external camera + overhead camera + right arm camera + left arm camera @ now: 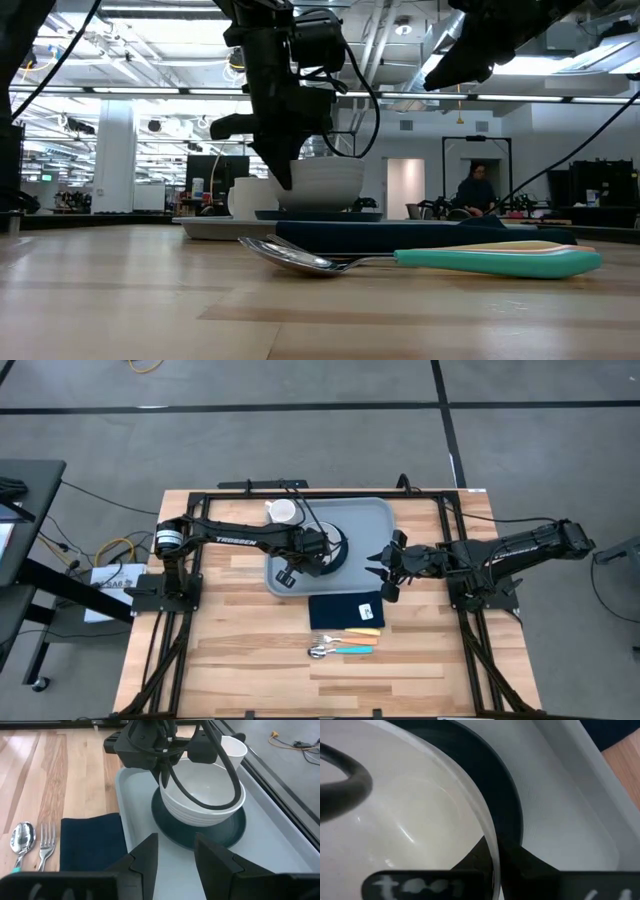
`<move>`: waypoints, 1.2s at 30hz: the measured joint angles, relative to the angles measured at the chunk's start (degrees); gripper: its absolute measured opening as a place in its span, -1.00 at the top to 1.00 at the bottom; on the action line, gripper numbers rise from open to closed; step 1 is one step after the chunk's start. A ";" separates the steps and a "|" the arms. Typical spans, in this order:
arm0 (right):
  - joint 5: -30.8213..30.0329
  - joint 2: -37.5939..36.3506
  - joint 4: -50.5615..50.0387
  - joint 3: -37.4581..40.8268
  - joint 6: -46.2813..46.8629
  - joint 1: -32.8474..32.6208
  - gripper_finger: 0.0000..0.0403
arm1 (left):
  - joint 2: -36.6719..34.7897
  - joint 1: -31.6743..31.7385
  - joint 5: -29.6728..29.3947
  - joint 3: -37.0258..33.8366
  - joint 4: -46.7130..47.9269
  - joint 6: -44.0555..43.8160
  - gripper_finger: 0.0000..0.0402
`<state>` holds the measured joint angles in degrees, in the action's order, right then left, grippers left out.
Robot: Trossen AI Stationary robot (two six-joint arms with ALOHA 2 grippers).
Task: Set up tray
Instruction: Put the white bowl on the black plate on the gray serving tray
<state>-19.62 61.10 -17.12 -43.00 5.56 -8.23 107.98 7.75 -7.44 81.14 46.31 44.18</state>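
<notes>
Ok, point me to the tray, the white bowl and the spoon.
tray (280, 845), right wrist view, bare floor beside the plate
white bowl (210, 795), right wrist view, inner wall
spoon (300, 260), low view, its metal bowl

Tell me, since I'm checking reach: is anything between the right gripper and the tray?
Nothing visible. The right gripper, open, hovers at the tray edge; bare tray floor lies ahead, then the plate and bowl.

Tray crowded at centre: bowl on plate, left gripper shut on bowl rim, cup at 11 o'clock corner. Bare strip along 3 o'clock rim, right gripper hovering there. Napkin and spoon blocking 6 o'clock approach.
</notes>
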 joint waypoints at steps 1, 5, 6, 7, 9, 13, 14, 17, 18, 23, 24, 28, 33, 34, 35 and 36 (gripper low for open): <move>0.00 0.00 0.00 0.00 0.00 0.00 0.41 | 0.00 0.01 0.00 -0.02 -0.06 0.01 1.00; 0.00 0.00 0.00 0.00 0.00 0.00 0.41 | 0.00 0.19 0.00 0.00 -0.27 -0.29 1.00; 0.00 0.00 0.00 0.00 0.00 0.00 0.41 | 0.00 0.31 0.00 -0.02 -0.27 -0.31 1.00; 0.00 0.00 0.00 0.00 0.01 0.00 0.41 | 0.00 0.40 0.02 -0.02 -0.29 -0.31 1.00; 0.00 0.00 0.00 0.00 0.00 0.00 0.41 | 0.00 0.65 0.06 -0.02 -0.34 -0.34 1.00; 0.00 0.00 0.00 0.00 0.00 0.00 0.41 | 0.00 1.17 0.07 -0.02 -0.34 -0.43 1.00; 0.00 0.00 0.00 0.00 0.00 0.00 0.41 | 0.00 1.27 0.07 -0.02 -0.34 -0.44 1.00; 0.00 0.00 0.00 0.00 0.00 0.00 0.41 | 0.00 1.32 0.04 -0.02 -0.33 -0.69 1.00; 0.00 0.00 0.00 0.00 0.00 0.00 0.41 | 0.00 1.31 0.08 -0.02 -0.32 -0.72 1.00; 0.00 0.00 0.00 0.00 0.02 0.00 0.41 | 0.00 1.29 0.17 -0.02 -0.31 -0.92 0.98; 0.00 0.00 0.00 0.00 0.02 0.00 0.41 | 0.00 1.29 0.15 -0.02 -0.31 -0.90 0.95; 0.00 0.00 0.00 0.00 0.02 0.00 0.41 | 0.00 1.29 0.15 -0.02 -0.31 -0.32 0.82; 0.00 0.00 0.00 0.00 0.02 0.00 0.41 | -0.02 1.27 0.15 -0.02 -0.31 -0.35 0.66; 0.00 0.00 0.00 0.00 0.02 0.00 0.41 | -0.02 1.27 0.16 -0.02 -0.31 -0.38 0.63; 0.00 0.00 0.00 0.00 0.02 0.00 0.41 | -0.02 1.27 0.15 -0.02 -0.31 -0.39 0.61; 0.00 0.00 0.00 0.00 0.02 0.00 0.41 | -0.02 1.27 0.15 -0.02 -0.31 -0.43 0.58</move>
<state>-19.62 61.10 -17.12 -43.00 5.58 -8.23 107.96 9.02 -7.29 81.12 46.00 43.76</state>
